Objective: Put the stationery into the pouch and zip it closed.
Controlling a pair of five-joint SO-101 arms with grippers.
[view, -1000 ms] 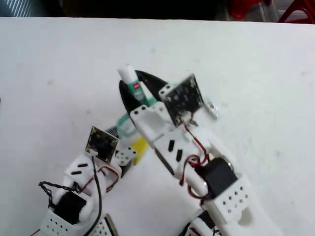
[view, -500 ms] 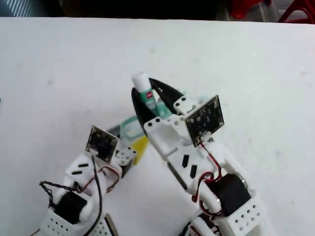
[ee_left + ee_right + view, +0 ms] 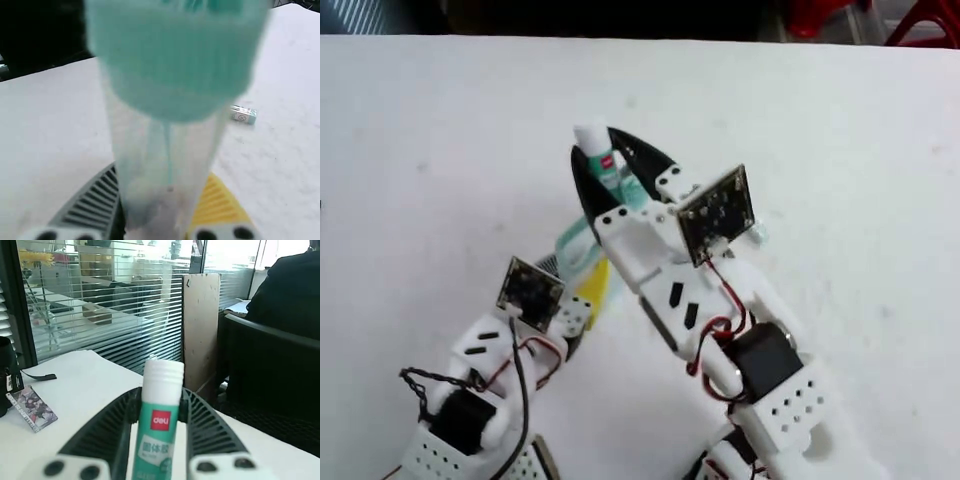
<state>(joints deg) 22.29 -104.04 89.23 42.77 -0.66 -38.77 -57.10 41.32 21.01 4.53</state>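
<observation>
White worktop [image 3: 440,120], window blinds [image 3: 100,300] behind. Glue stick [image 3: 160,410] is pinched in the right claw [image 3: 605,160], with its white cap poking past the tips. Just beside it, the clear pouch [image 3: 175,60] with a teal top is clamped in the left claw [image 3: 162,175]. A small eraser [image 3: 243,114] lies apart on the worktop.

glue stick [image 3: 161,412]: wht cap, green body, red label; pouch [image 3: 175,60]: teal + clear.

An office: grey horizontal slatted blinds [image 3: 100,305] over glass walls, a black padded chair [image 3: 270,375] at the far right, and a plain white tabletop [image 3: 430,140].
</observation>
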